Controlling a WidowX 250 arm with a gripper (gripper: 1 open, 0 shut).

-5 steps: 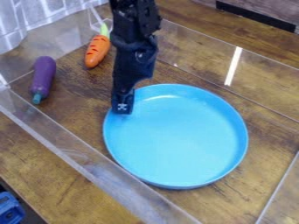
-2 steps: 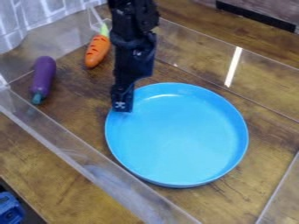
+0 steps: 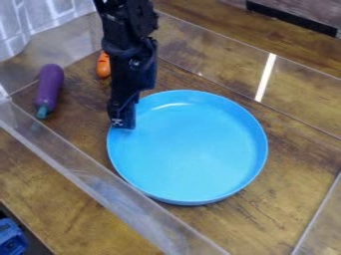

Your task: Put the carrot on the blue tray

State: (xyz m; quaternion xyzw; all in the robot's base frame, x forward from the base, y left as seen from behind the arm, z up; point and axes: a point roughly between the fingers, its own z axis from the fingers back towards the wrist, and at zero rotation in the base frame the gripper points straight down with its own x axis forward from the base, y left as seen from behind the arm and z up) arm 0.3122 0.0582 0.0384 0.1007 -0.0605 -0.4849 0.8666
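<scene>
The blue tray (image 3: 200, 159) lies in the middle of the wooden table. My gripper (image 3: 123, 119) hangs from the black arm with its tip at the tray's left rim. Its fingers look pressed together, and nothing shows between them. The carrot (image 3: 100, 66) lies behind the arm at the upper left, beyond the tray. Only a bit of its orange body shows; the rest is hidden by the arm.
A purple eggplant (image 3: 48, 88) with a green stem lies at the left. Clear plastic walls (image 3: 80, 159) run along the left and front of the table. A glare streak (image 3: 266, 75) lies at the right.
The arm has moved left and slightly back, and now covers most of the carrot. The blue tray has shifted a little to the left with it.
</scene>
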